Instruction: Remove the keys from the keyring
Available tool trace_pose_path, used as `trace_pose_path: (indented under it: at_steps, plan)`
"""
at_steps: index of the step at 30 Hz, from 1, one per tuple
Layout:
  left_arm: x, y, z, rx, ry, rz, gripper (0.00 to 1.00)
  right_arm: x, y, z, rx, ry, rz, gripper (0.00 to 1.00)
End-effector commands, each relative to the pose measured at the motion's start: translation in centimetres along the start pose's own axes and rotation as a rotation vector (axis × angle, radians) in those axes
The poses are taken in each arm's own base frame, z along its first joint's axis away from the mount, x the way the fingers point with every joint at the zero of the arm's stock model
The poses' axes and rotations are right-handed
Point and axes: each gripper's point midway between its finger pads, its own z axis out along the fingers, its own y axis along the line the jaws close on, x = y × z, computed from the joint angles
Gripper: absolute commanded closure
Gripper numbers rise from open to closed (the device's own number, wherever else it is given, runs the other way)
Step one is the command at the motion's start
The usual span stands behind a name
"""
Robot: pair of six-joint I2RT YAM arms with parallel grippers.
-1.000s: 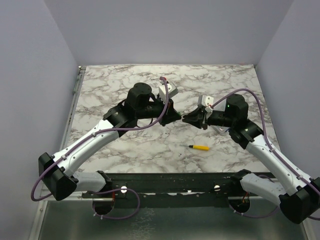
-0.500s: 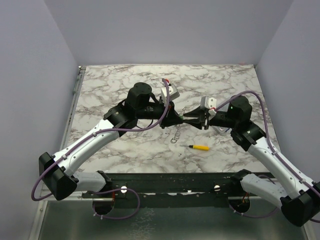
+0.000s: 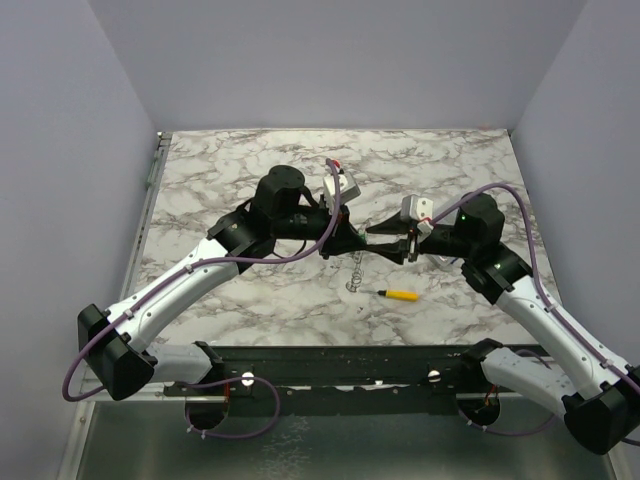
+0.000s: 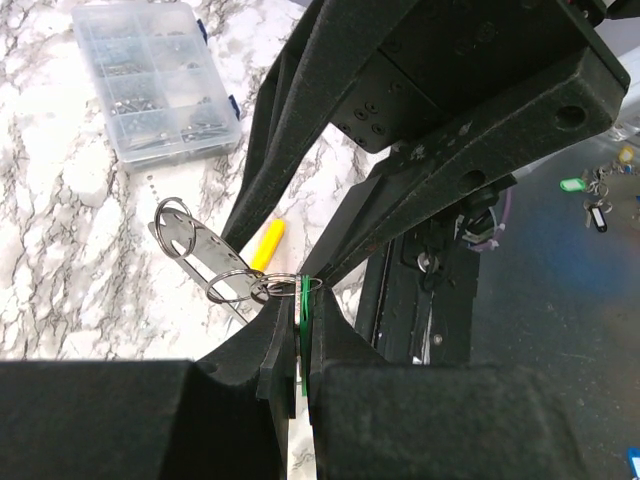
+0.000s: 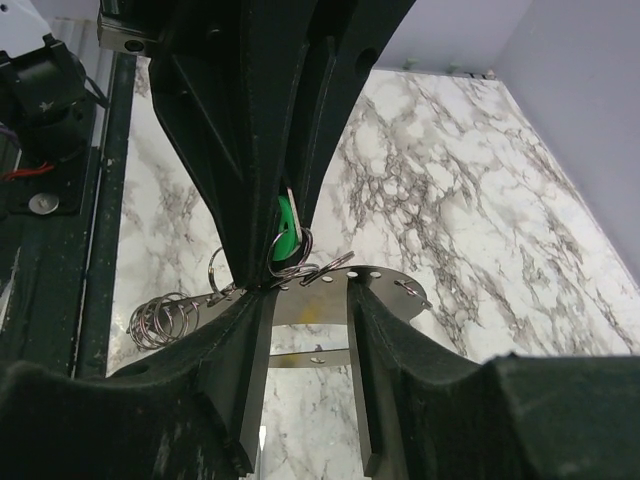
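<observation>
The left gripper [image 4: 302, 328] was clamped flat on the bright green head of a small key [image 5: 285, 232], holding the keyring [image 4: 200, 245] in the air above the marble bench [image 3: 230, 170], roughly mid-bench and just behind a yellow-handled screwdriver [image 3: 401, 295]. The right gripper [image 5: 307, 290] met it nose to nose, its jaws parted on either side of the small split rings beside the key, with no firm pinch to be seen. A clear plastic box [image 4: 160, 80] lay farther off.

The step looked to be working the green key off its ring. Done well, the right gripper would likely close on the split ring itself, close to the key, not on the dangling plate. The key could then be turned along the coil in small moves; a straight pull would probably just drag it from the left gripper's hold.
</observation>
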Motion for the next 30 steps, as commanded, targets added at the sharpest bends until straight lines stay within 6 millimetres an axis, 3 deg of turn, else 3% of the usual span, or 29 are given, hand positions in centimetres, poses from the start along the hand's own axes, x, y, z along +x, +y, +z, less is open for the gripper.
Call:
trace_pose_path:
  at_steps: [1,10,16,21,30]
  plan:
    - [-1.9,-0.8,0.4,0.033,-0.044,0.058,1.00,-0.9,1.7,0.5,-0.072,-0.043,-0.005,0.54]
    - [-2.6,-1.0,0.4,0.039,-0.048,0.039,1.00,-0.1,2.8,0.5,-0.120,-0.034,-0.011,0.49]
    - [-1.3,0.0,0.1,-0.036,0.006,-0.059,1.00,1.7,3.0,0.3,-0.085,-0.012,0.025,0.49]
    - [-0.2,-0.3,0.2,-0.008,0.027,-0.066,1.00,1.2,2.5,0.4,-0.030,-0.067,0.045,0.53]
    - [0.0,-0.8,0.8,0.043,0.040,-0.074,1.00,0.3,1.2,0.8,0.036,-0.124,0.058,0.52]
